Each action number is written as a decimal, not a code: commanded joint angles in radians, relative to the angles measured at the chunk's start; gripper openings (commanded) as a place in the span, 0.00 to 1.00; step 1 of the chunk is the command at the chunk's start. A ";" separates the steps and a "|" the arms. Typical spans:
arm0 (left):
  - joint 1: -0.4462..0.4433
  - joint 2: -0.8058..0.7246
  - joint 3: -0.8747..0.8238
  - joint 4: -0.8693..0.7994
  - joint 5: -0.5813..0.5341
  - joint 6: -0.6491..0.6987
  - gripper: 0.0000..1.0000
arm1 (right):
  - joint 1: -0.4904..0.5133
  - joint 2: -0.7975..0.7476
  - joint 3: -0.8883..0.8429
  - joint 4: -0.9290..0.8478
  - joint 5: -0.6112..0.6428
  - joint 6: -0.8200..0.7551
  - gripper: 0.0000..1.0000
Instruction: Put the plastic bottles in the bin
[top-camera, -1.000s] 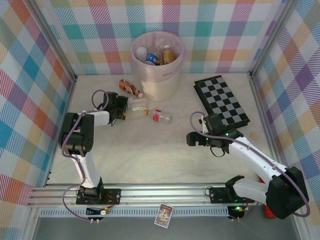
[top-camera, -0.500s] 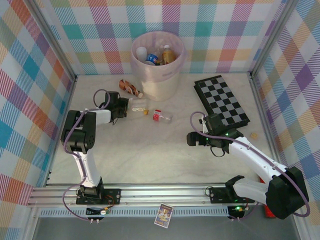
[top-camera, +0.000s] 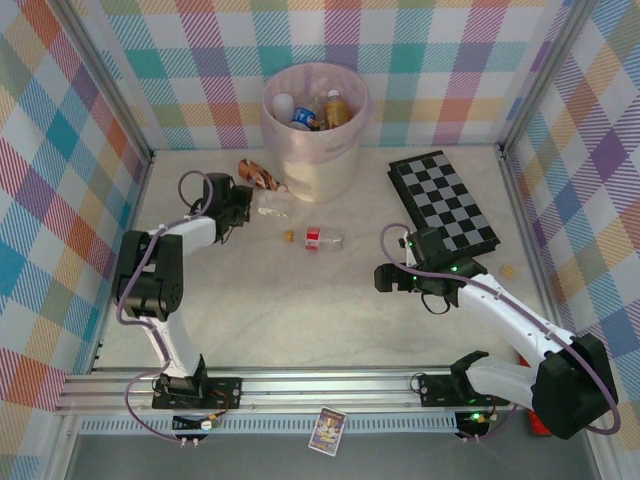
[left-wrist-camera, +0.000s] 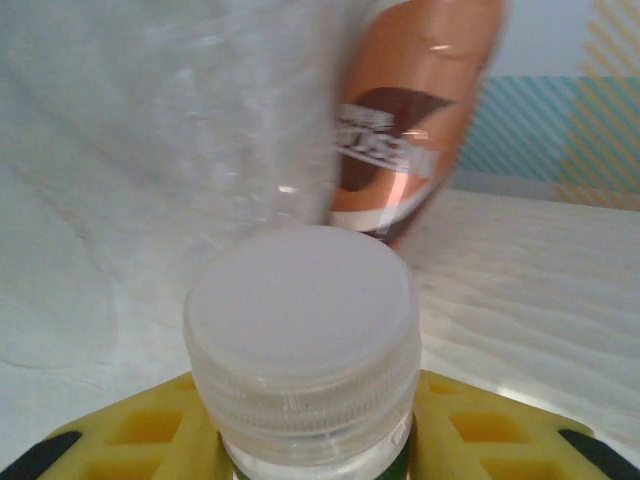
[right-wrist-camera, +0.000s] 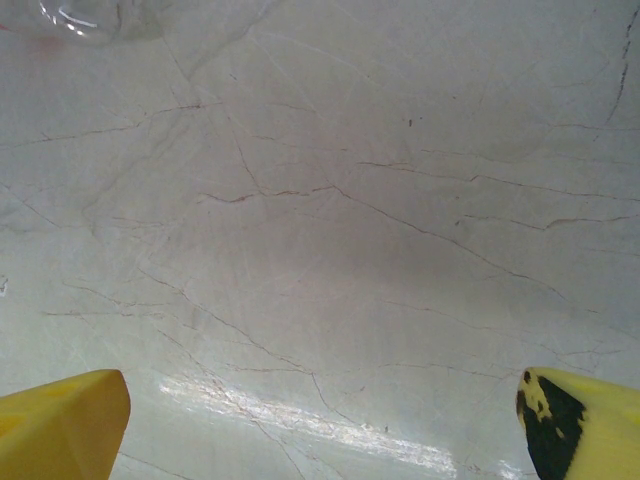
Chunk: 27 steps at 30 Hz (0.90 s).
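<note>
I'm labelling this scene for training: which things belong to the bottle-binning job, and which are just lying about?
Job: bin; clear bottle; brown bottle; red-label bottle; bottles inside the bin.
Lying about: checkerboard; card below the front rail.

No legible text, just blurred white lettering on the label of the brown-orange bottle (left-wrist-camera: 420, 100)
</note>
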 joint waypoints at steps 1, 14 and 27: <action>0.002 -0.099 -0.010 -0.031 -0.022 0.018 0.39 | 0.006 -0.009 -0.005 0.026 -0.001 0.011 0.99; 0.008 -0.458 0.086 -0.268 -0.143 0.181 0.39 | 0.024 0.080 0.016 0.120 -0.071 0.042 0.99; -0.088 -0.454 0.460 -0.317 -0.093 0.283 0.30 | 0.054 0.206 0.038 0.244 -0.144 0.094 0.99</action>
